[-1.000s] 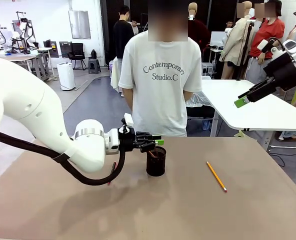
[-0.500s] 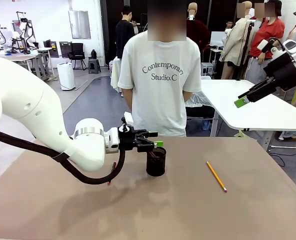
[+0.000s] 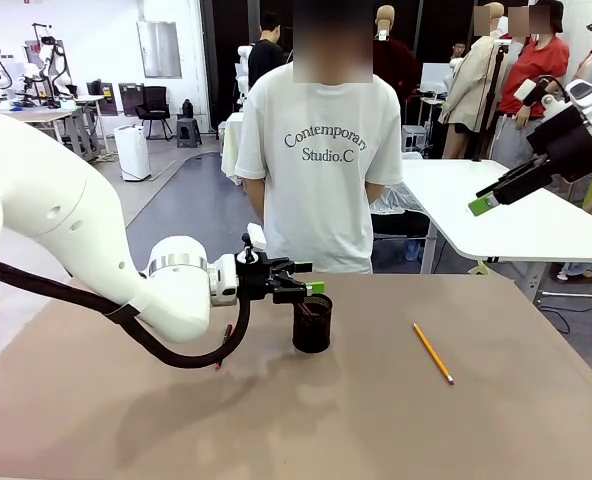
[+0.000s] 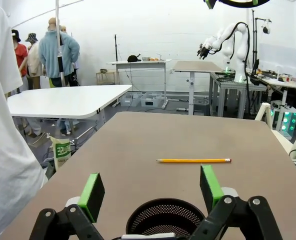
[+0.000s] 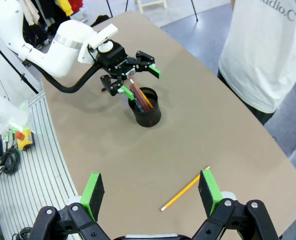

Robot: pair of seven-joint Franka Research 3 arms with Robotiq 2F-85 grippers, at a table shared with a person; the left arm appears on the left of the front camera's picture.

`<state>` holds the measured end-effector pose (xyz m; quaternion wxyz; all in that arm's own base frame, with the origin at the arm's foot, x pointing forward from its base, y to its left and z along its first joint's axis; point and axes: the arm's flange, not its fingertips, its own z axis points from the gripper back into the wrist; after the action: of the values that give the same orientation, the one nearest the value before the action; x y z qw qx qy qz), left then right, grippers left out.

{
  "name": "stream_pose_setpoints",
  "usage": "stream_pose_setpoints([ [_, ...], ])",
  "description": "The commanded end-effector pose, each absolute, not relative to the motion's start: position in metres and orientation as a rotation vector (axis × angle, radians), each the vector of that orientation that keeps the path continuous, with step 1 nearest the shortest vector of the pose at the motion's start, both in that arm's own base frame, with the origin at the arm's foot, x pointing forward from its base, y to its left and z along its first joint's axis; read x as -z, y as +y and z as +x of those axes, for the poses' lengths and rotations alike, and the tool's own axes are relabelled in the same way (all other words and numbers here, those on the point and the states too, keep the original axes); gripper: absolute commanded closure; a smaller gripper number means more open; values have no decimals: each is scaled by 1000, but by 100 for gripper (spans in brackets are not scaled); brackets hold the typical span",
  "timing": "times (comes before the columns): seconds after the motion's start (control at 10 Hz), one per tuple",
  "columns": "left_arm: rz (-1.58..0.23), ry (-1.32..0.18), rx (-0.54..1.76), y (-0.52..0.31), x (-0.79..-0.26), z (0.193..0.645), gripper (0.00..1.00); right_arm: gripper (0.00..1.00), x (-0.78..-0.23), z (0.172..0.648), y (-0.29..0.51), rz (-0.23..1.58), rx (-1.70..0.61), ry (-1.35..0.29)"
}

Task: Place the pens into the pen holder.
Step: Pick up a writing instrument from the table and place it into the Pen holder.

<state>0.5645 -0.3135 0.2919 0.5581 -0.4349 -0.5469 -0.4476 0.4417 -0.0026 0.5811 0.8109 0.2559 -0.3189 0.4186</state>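
The black mesh pen holder (image 3: 312,325) stands mid-table, and its rim (image 4: 165,217) sits just below my left gripper's fingers. My left gripper (image 3: 306,277) hangs open right above it, gripping nothing. From the right wrist view I see that gripper (image 5: 138,80) over the holder (image 5: 147,114), where a brownish-pink pen (image 5: 136,94) leans beside another thin stick. A yellow-orange pencil (image 3: 432,352) lies flat on the table to the holder's right, also seen as pencil (image 4: 194,160) and pencil (image 5: 184,189). My right gripper (image 3: 486,200) is open and empty, high above the table's right side.
A person in a white T-shirt (image 3: 321,170) stands at the table's far edge, behind the holder. A white table (image 3: 516,215) stands beyond the right corner. Bare brown tabletop (image 3: 376,420) spreads in front of the holder and pencil.
My left gripper's fingers have spread open above the pen holder. The pencil on the table and my right arm have not moved.
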Motion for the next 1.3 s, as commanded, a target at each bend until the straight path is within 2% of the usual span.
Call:
stream_pose_setpoints([
  [0.0, -1037, -1289, 1073, -314, -293, 564, 0, 0, -582, 442, -2, 553, -897, -691],
  [0.5, -1030, -1290, 1059, -315, -292, 564, 0, 0, -582, 442, -2, 553, -897, -691],
  [0.7, -983, -1217, 1080, -294, -317, 563, 0, 0, -582, 442, -2, 553, -897, -691],
  [1.0, -757, -1137, 1067, -245, -373, 560, 0, 0, -582, 442, -2, 553, -897, -691],
  [1.2, -713, -1004, 1018, -220, -400, 552, 0, 0, -582, 442, -2, 553, -897, -691],
])
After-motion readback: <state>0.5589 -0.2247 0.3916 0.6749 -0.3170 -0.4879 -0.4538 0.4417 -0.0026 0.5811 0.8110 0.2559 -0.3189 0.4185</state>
